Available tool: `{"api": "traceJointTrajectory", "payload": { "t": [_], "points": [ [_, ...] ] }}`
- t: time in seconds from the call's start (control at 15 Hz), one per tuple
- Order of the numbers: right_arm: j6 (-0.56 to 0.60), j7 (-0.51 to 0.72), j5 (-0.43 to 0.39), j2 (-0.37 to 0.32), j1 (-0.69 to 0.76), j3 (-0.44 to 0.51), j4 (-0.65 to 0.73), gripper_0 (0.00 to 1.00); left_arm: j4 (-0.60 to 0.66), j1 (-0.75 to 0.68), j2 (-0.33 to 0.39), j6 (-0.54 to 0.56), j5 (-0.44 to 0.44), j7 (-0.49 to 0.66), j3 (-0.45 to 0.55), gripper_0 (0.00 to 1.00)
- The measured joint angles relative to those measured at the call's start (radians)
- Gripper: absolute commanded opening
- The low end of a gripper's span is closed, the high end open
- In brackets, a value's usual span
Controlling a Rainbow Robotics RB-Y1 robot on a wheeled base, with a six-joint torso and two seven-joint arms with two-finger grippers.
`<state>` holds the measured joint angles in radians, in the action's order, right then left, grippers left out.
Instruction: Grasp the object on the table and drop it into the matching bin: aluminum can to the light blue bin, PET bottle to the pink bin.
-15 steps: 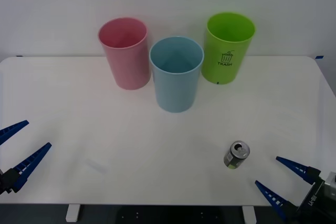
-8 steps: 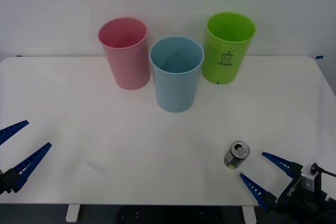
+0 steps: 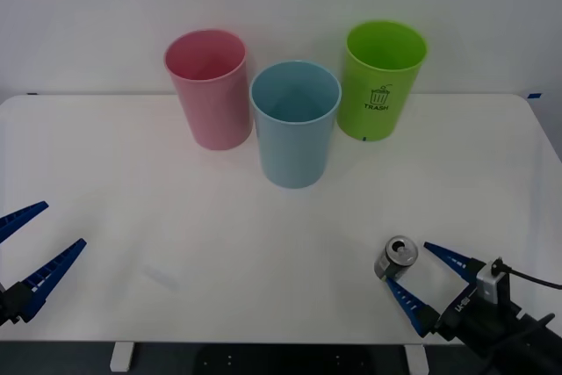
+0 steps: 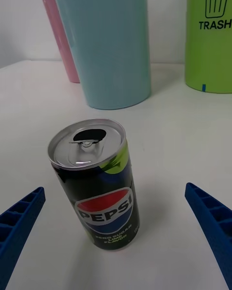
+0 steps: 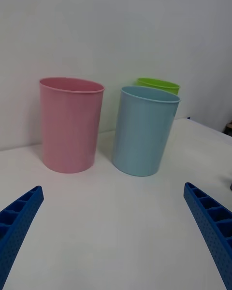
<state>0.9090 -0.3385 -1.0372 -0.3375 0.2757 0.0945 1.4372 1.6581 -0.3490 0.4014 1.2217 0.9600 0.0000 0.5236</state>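
While spread open, R gripper [image 3: 428,282] flanks upright can [image 3: 396,257] nr table's [image 3: 132,173] front-right edge (not touching); L gripper [image 3: 25,252] open, front-left corner.

both grippers: blue ribbed tapered fingers; right gripper [image 3: 428,283] w/ black body, thin black cable.

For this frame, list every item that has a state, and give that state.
aluminum can: upright on the table, tab hole open, not gripped.
right claw: open, fingers either side of the can, not touching it.
left claw: open, idle at the table's near left edge.
light blue bin: upright, empty.
pink bin: upright, empty.
green bin: upright.
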Motion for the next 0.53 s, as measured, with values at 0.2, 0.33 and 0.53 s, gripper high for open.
{"api": "traceJointTrajectory", "payload": {
  "t": [0.2,0.33,0.53],
  "points": [
    [-0.047,-0.014,0.0,0.001,-0.015,-0.031,0.0,1.0,0.0,0.0,0.0,0.0,0.0,0.0,0.0,1.0],
    [-0.08,-0.018,0.0,0.007,-0.03,-0.049,0.0,1.0,0.0,0.0,0.0,0.0,0.0,0.0,0.0,1.0],
    [-0.122,-0.025,-0.001,0.017,-0.05,-0.072,0.0,1.0,0.0,0.0,0.0,0.0,0.0,0.0,0.0,1.0]
  ]
}}
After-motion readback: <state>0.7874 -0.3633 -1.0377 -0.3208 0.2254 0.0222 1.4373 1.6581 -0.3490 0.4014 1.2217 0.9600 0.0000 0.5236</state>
